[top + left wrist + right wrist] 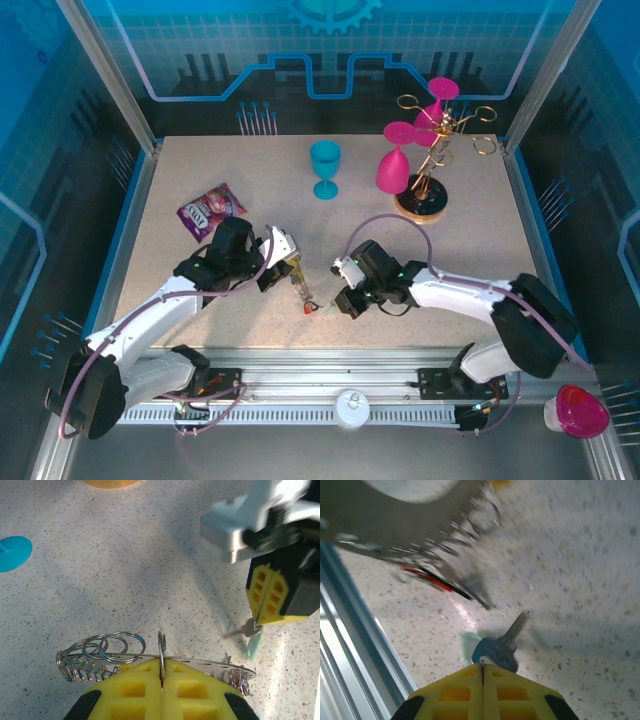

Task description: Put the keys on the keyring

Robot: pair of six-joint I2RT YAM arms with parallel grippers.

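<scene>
Keyring held on edge and tilted, clamped at its near rim by the left gripper, yellow fingers pressed fully together on the thin grey metal. Small wire loops bunched along the rim at the left of the left wrist view, with another small cluster at the far right end. Seen from above, ring near the front middle of the table, between the two wrists, a red key at its low end close to the tabletop. Right gripper likewise shut tight, pinching a teal key by its small wire loop, blade pointing away from the fingers and toward the ring. Key apart from the ring, just beside its right end and low over the table; touching the surface or not, impossible to tell. Ring blurred across the top of the right wrist view, red key dangling under it. Farther back: teal goblet upright mid-table, pink goblets hung upside down on a golden rack to the right, purple snack packet flat at the left. Metal rail along the near edge.
</scene>
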